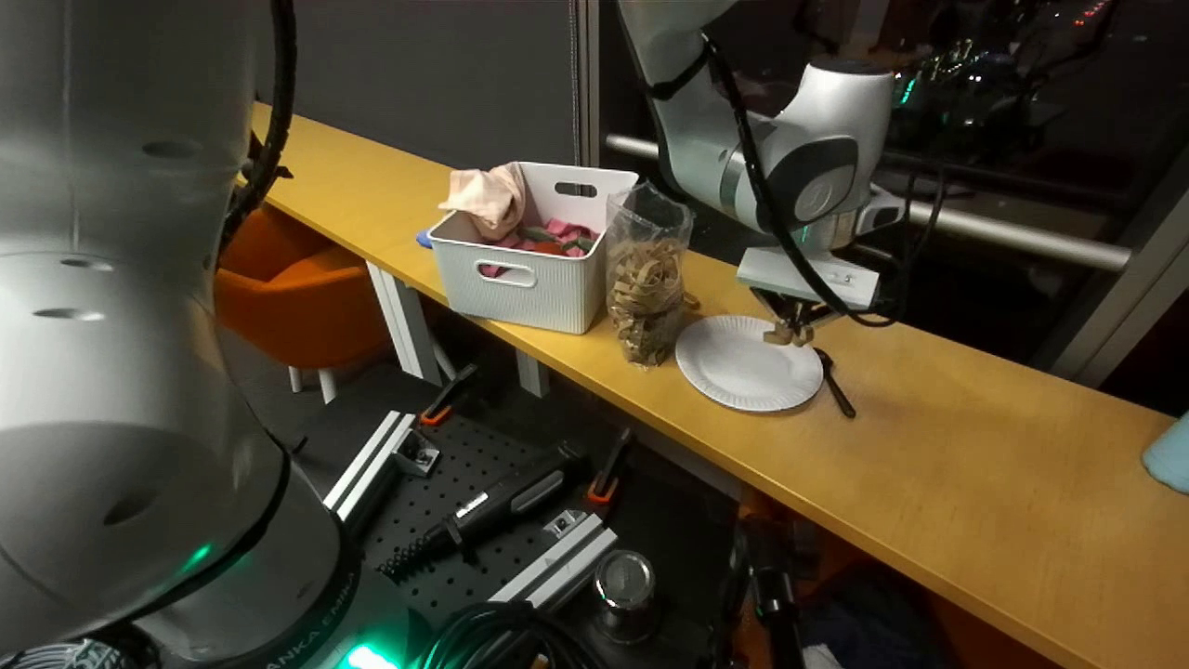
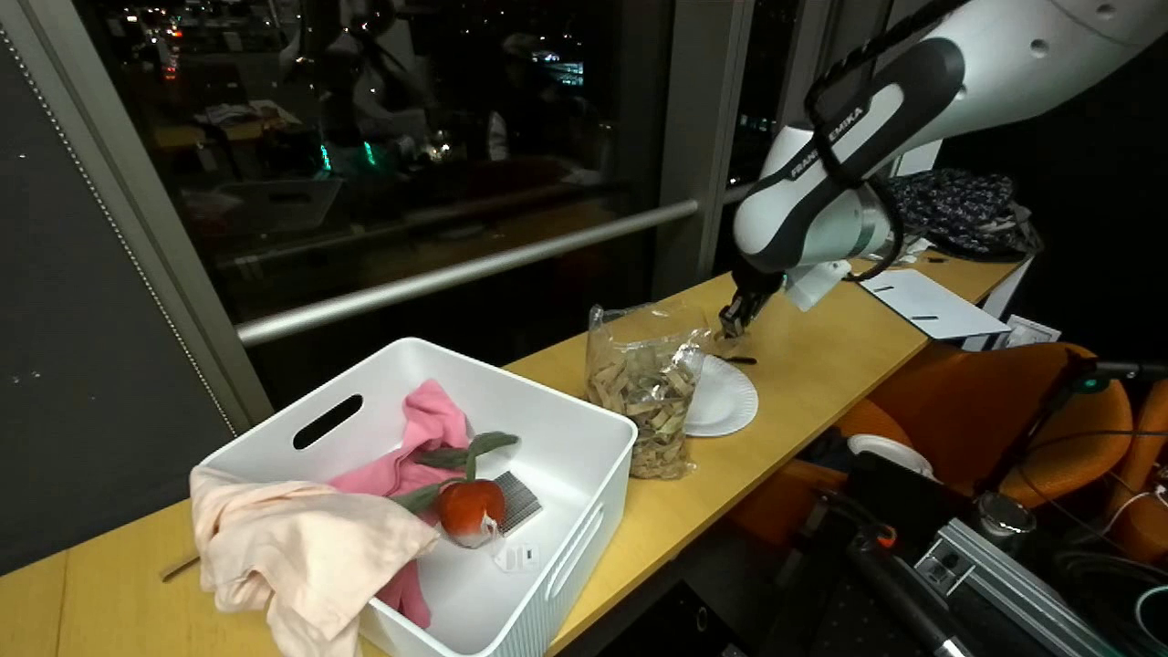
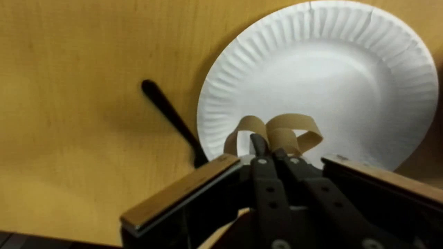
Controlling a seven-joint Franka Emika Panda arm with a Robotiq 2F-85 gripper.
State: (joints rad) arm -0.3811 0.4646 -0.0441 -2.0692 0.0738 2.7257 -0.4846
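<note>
2 loops of brown strip (image 3: pixel 290 121) bulge from the claw (image 3: pixel 271 147), whose fingertips stand almost together on it, probably since so thin a piece needs a tight pinch. It hangs above the edge of a white paper plate (image 3: pixel 311 79). 1 dark utensil (image 3: pixel 168 107) lies beside the rim; opposite, just past the plate, a clear bag (image 1: pixel 650 214) stands upright, apparently steadied by the similar strips (image 1: pixel 646 279) packed inside, near a white bin (image 1: pixel 520 302).

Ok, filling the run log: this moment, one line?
end effector: shut on curled tan ribbon; below: round white paper plate; beside plate: slim black utensil
</note>
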